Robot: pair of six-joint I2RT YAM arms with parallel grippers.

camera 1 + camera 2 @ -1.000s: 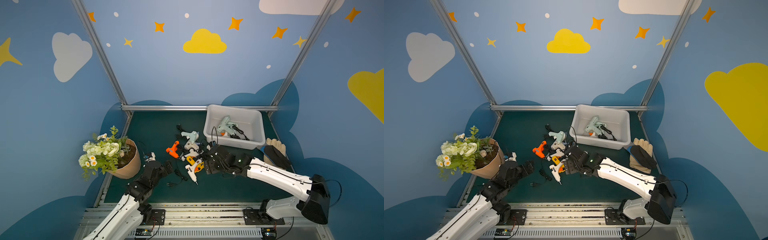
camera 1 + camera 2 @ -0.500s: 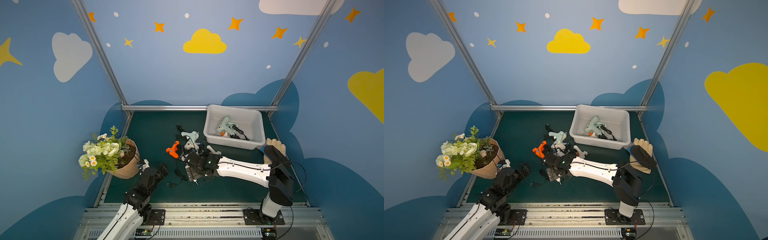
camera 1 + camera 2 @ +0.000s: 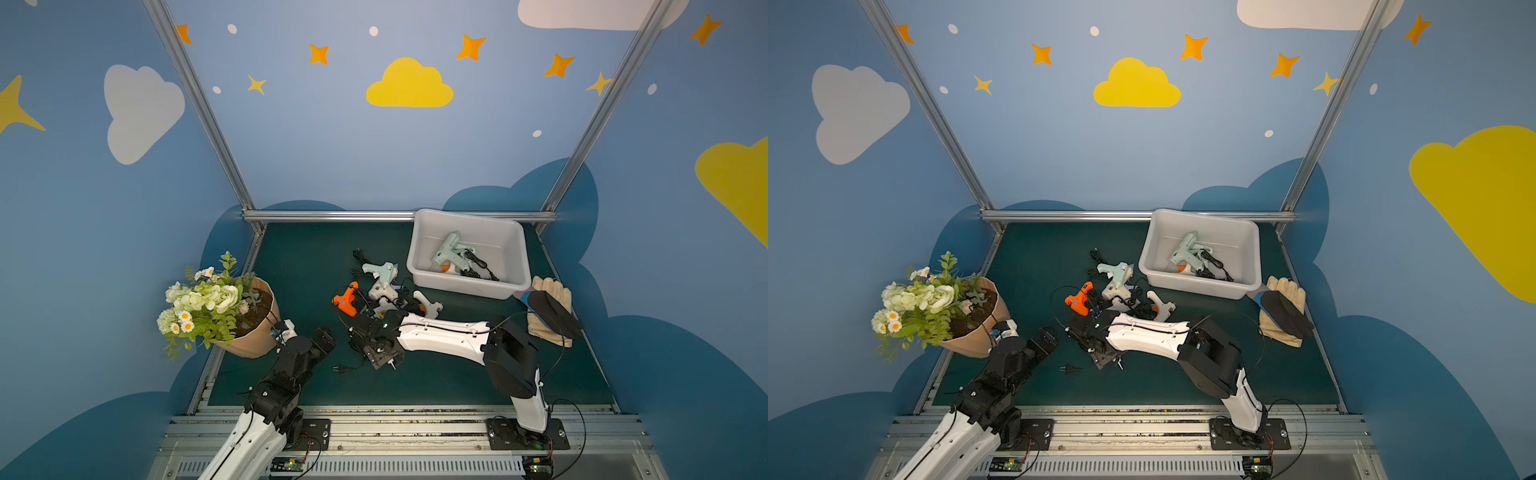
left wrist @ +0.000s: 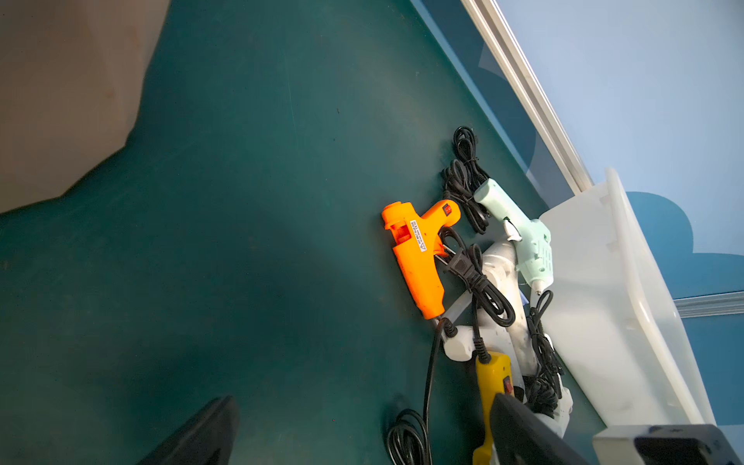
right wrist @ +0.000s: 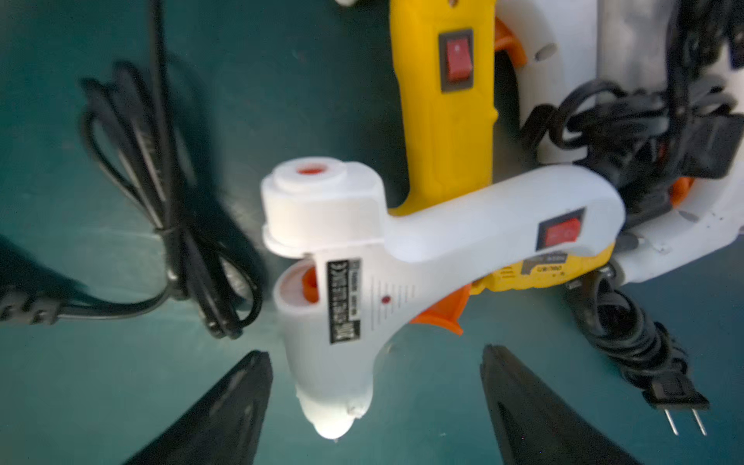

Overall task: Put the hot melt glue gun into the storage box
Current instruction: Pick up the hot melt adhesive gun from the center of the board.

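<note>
While one mint glue gun [image 3: 448, 254] was already sat in the storage box [image 3: 457, 286], several were left on the mat [image 3: 311, 257]. The white glue gun [image 5: 362, 249] was straddled by the right gripper [image 5: 372, 352], jaws apart, nothing clamped. The left gripper [image 4: 362, 398] was spread too, empty.

Each arm is white and black. The right arm [image 3: 440, 340] has a long, smooth white shell with tiny screws in it. A thin black cable [image 3: 453, 329] runs along its top, and a chunky black joint [image 3: 511, 361] comes after the shell. A little green light [image 3: 385, 325] glows near its wrist. The left arm [image 3: 245, 453] has a white lower part and black blocks above. Both arms sit on flat black plates [image 3: 500, 436] with silver screws. The fingers [image 5: 225, 414] are black and pointy.
</note>
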